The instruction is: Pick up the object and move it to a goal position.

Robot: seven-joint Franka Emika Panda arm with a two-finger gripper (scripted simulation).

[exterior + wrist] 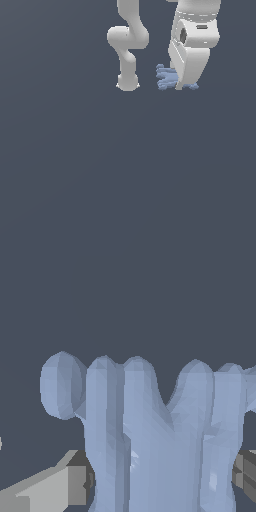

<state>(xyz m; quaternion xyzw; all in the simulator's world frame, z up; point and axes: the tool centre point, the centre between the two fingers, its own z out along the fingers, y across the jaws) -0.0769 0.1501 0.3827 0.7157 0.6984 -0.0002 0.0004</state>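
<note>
One arm only: its base link (128, 80) stands to the exterior view's left of the object (166, 77). Gripper (184, 84) sits low over the object, pale-blue arms poking out leftward. Wrist view shows fingers (65, 483) flanking the object (150, 436), seemingly closing for the lift; contact I cannot tell.

the object (165, 78) is a small pale-blue piece with knobbly, ridged arms. in the exterior view it sits far back in the scene, right of centre, its middle hidden: rounded lobes stick out toward that view's left and a small tip (193, 86) shows on the right. in the wrist view the object (150, 431) fills much of the picture, its rounded arm ends fanning out from a ridged, faceted body, one knob standing off to the side.
</note>
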